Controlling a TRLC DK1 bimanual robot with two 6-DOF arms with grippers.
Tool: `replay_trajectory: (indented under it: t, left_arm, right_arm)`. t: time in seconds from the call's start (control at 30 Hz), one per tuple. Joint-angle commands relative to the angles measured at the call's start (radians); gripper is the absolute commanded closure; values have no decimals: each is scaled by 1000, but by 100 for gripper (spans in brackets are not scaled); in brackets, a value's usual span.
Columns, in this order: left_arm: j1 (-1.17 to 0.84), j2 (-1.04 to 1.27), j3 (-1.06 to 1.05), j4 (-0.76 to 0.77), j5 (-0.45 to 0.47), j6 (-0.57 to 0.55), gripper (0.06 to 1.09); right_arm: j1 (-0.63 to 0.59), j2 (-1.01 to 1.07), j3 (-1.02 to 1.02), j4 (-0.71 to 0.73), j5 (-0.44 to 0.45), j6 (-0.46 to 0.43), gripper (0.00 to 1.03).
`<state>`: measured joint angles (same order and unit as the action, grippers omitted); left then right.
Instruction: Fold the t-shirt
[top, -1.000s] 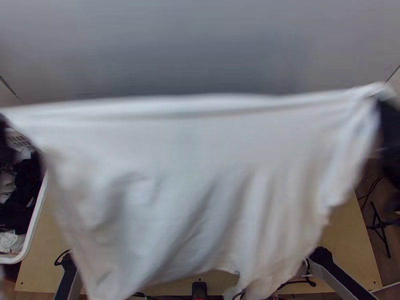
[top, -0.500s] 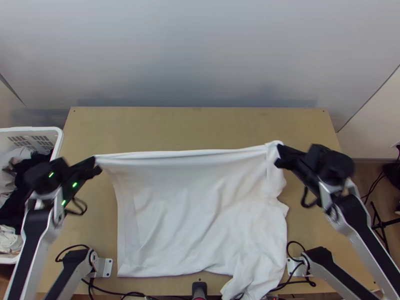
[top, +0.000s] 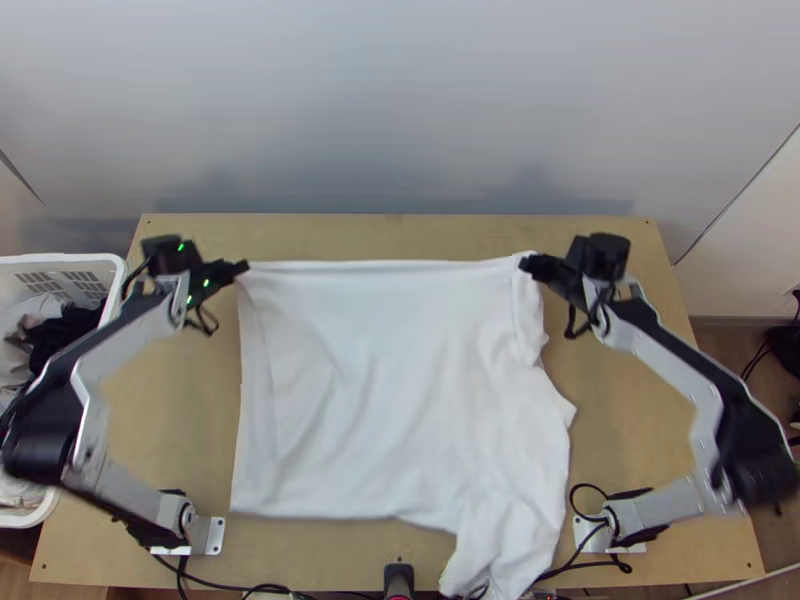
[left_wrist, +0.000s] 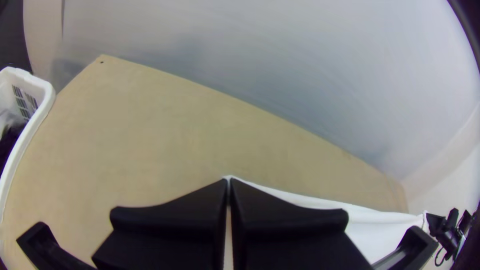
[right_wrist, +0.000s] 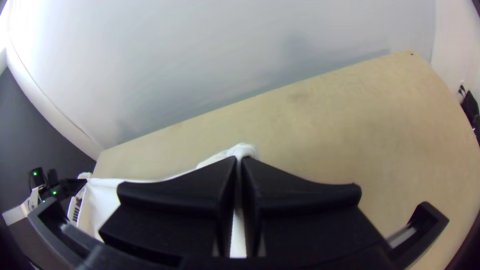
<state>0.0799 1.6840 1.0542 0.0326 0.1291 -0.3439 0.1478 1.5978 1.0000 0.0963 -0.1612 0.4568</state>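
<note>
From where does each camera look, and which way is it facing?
Top view: high over the table's near edge, facing steeply down; left arm and right arm show.
Left wrist view: on that wrist, facing past the left end effector toward the table's far edge.
Right wrist view: likewise, past the right end effector.
Shared: both wrist views show the t-shirt and the other arm's end effector.

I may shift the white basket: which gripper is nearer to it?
Left. The left gripper holds the end of the shirt's far edge on the basket's side; the right gripper holds the opposite end, across the shirt from the basket.
</note>
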Motion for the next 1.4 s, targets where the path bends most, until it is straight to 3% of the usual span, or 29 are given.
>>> replay_trajectory:
  t: [0.0,0.37,0.4,0.43,0.47,0.5,0.53,0.63,0.77,0.87,0.93,1.0,1.07,1.17,1.3,1.37]
  left_arm:
    - [-8,325,328,-10,-32,-21,105]
    - [63,505,708,-163,-89,-98,105]
    - [64,502,716,-165,-89,-98,102]
    - [64,491,714,-166,-89,-95,82]
    - [63,471,708,-180,-80,-86,45]
    - [58,456,707,-203,-75,-72,15]
    - [54,437,710,-244,-75,-56,10]
    - [50,359,678,-335,-75,-30,10]
    - [50,167,520,-390,-74,56,10]
    - [52,5,365,-390,-69,126,10]
    - [61,-107,270,-392,-28,143,10]
    - [70,-211,191,-435,115,195,10]
    - [75,-268,184,-620,182,249,11]
    - [38,-303,190,-1039,224,497,11]
    - [44,-438,27,-1220,230,741,11]
    - [49,-438,-16,-1344,231,806,16]
  right_arm:
    - [-33,251,223,20,6,-4,100]
    - [-60,333,540,-9,84,-10,100]
    - [-60,333,558,-9,89,-3,94]
    - [-59,329,566,-12,91,-1,74]
    - [-54,320,572,-43,92,-1,50]
    - [-50,314,578,-84,94,-3,36]
    - [-44,303,581,-118,95,-1,27]
    - [-31,229,554,-211,94,23,5]
    - [-27,47,431,-233,94,59,4]
    - [-28,-81,379,-331,94,74,6]
    - [-31,-153,358,-417,94,80,7]
    - [-39,-208,347,-506,92,82,8]
    - [-53,-249,350,-613,92,102,13]
    - [-82,-303,344,-722,75,118,19]
    - [-131,-346,339,-822,22,123,19]
    - [-142,-371,327,-840,12,131,32]
